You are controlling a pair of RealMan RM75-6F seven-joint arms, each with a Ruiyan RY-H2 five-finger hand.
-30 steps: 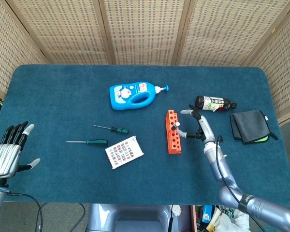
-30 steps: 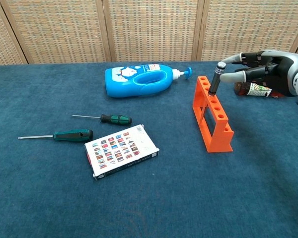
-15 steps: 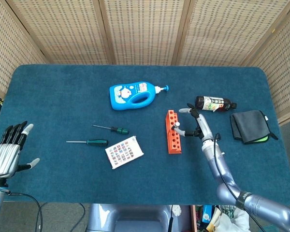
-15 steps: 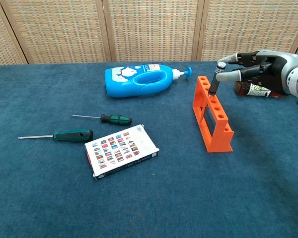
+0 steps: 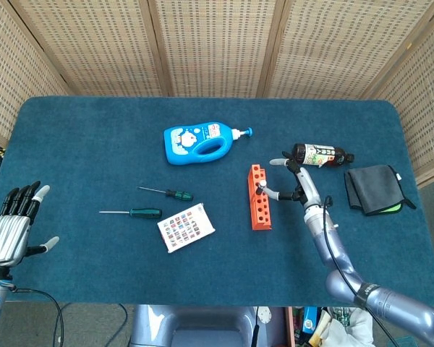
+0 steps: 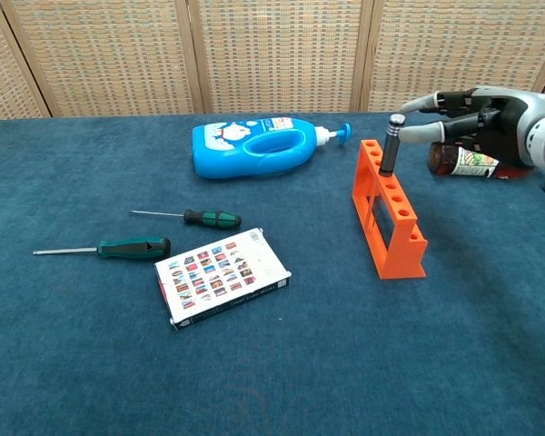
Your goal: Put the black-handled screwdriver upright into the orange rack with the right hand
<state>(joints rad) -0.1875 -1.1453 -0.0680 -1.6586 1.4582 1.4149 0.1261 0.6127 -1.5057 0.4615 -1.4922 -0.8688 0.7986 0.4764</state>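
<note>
The black-handled screwdriver (image 6: pixel 391 145) stands upright in a middle hole of the orange rack (image 6: pixel 388 213); in the head view its silver cap (image 5: pixel 261 186) shows above the rack (image 5: pixel 258 202). My right hand (image 6: pixel 490 118) hovers just right of it with fingers spread. One fingertip (image 6: pixel 411 134) reaches to the handle's side, and the upper finger is lifted clear of the cap. In the head view the right hand (image 5: pixel 298 181) sits beside the rack. My left hand (image 5: pixel 11 224) hangs at the table's near left edge, fingers apart and holding nothing.
A blue detergent bottle (image 6: pixel 254 147) lies behind the rack to the left. Two green-handled screwdrivers (image 6: pixel 209 218) (image 6: pixel 132 247) and a patterned card box (image 6: pixel 222 275) lie left of centre. A dark bottle (image 5: pixel 322 155) and a folded dark cloth (image 5: pixel 374 188) lie at the right.
The screwdriver has gone from leaning toward the right hand to standing straight in the rack. The right hand's fingers have stayed as open as before. The left hand has not moved.
</note>
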